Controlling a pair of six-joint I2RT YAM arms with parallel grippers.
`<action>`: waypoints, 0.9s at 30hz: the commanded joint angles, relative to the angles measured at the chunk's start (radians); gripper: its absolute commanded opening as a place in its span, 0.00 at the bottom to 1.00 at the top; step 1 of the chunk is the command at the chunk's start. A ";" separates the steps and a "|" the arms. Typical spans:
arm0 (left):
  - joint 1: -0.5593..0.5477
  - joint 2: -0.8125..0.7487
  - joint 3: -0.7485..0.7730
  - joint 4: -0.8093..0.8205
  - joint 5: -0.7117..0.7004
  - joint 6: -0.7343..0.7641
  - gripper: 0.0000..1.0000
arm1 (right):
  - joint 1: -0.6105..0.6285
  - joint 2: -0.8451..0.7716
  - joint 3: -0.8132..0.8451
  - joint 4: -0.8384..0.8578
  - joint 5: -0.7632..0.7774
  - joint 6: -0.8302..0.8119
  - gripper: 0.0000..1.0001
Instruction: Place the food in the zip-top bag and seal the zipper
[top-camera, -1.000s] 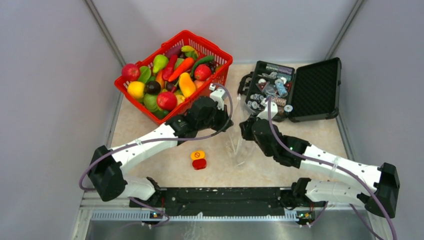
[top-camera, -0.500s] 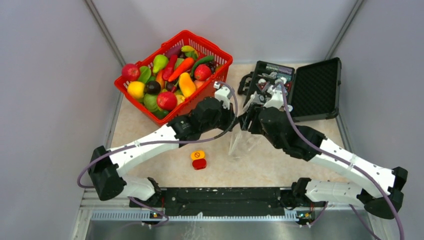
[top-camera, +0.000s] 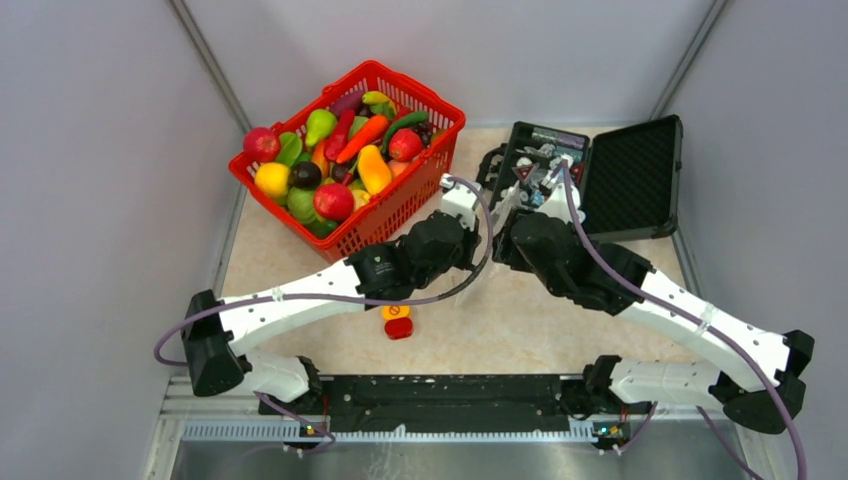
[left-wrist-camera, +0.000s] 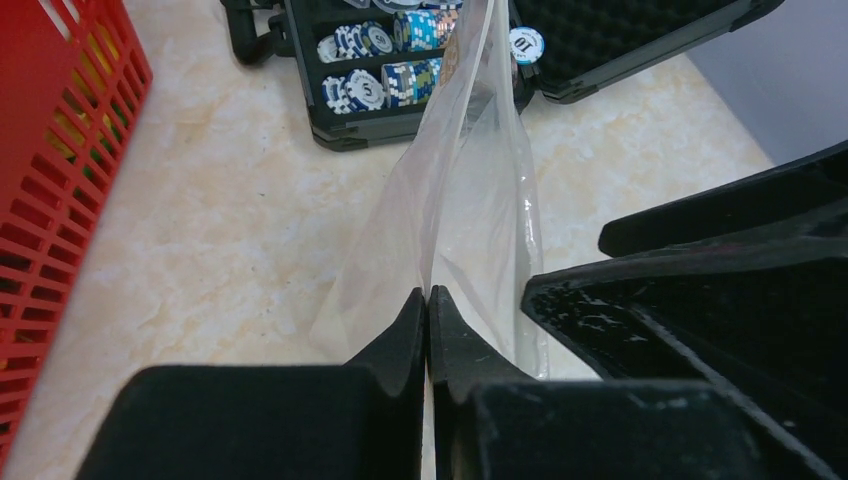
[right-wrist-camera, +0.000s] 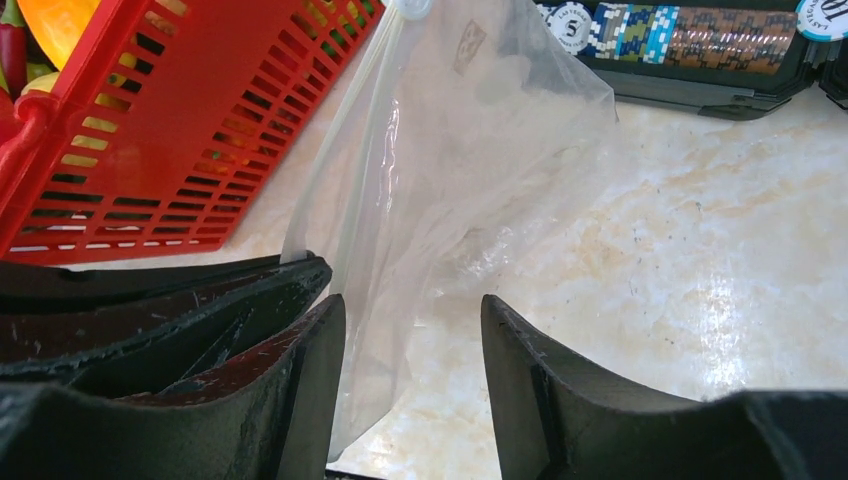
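The clear zip-top bag (left-wrist-camera: 470, 220) hangs upright between my two grippers over the table; it also shows in the top view (top-camera: 468, 285). My left gripper (left-wrist-camera: 428, 295) is shut on the bag's upper edge. My right gripper (right-wrist-camera: 413, 310) is open, with the bag's film (right-wrist-camera: 450, 150) next to its left finger and the left gripper just beyond. The whitish zipper (right-wrist-camera: 355, 110) runs along the bag's left edge. The food (top-camera: 340, 150), glossy toy fruits and vegetables, lies in the red basket (top-camera: 395, 205). I see no food inside the bag.
An open black case (top-camera: 630, 180) holding poker chips (left-wrist-camera: 370, 90) stands at the back right, just behind the bag. The red basket wall (right-wrist-camera: 200, 130) is close on the left. An orange-and-red button block (top-camera: 397, 320) lies on the table near the front.
Both grippers have risen and moved slightly to the right. The left gripper has carried the bag to the right; the right wrist has risen and swung toward the case.
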 joint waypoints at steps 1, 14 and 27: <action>-0.041 0.016 0.054 0.026 -0.099 0.056 0.00 | -0.005 0.008 0.010 0.018 0.011 0.013 0.52; -0.075 0.023 0.061 0.026 -0.146 0.089 0.00 | -0.006 -0.040 0.018 0.058 0.013 0.039 0.50; -0.118 0.029 0.045 0.077 -0.194 0.155 0.00 | -0.046 0.014 0.021 0.076 -0.021 0.037 0.50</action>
